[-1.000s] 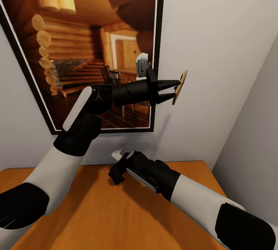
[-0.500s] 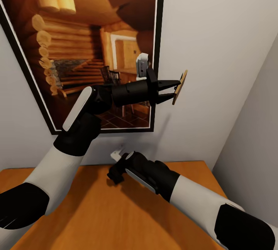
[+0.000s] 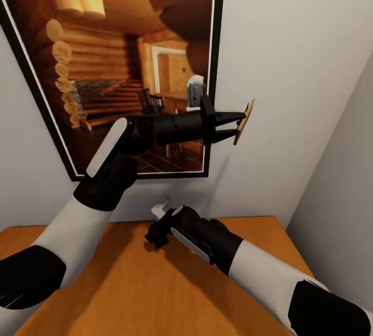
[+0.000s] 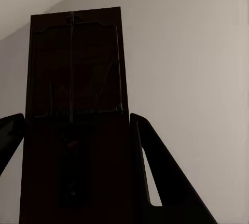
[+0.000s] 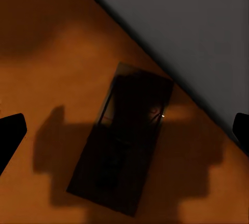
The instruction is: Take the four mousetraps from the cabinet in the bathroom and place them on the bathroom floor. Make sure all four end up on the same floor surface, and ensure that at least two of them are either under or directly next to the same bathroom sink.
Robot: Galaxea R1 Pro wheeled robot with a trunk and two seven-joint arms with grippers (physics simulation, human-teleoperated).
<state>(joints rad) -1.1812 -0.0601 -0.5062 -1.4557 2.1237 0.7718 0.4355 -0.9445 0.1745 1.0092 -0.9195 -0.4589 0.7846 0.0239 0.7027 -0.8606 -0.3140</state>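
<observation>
My left gripper is raised in front of the white wall, shut on a tan mousetrap held edge-on. In the left wrist view that mousetrap sits dark between the two fingers. My right gripper hangs low over the back of the orange-brown cabinet top, close to the wall. In the right wrist view a second mousetrap lies flat on the cabinet top, and the right gripper stands open over it with its fingertips wide to either side, not touching it.
A large black-framed picture of a log-cabin interior hangs on the wall behind my left arm. A grey side wall closes off the right, meeting the back wall in a corner just past the cabinet's right end.
The whole head view has shifted slightly, so the camera moved. Both arms keep nearly the same pose, and the left gripper still holds its mousetrap.
</observation>
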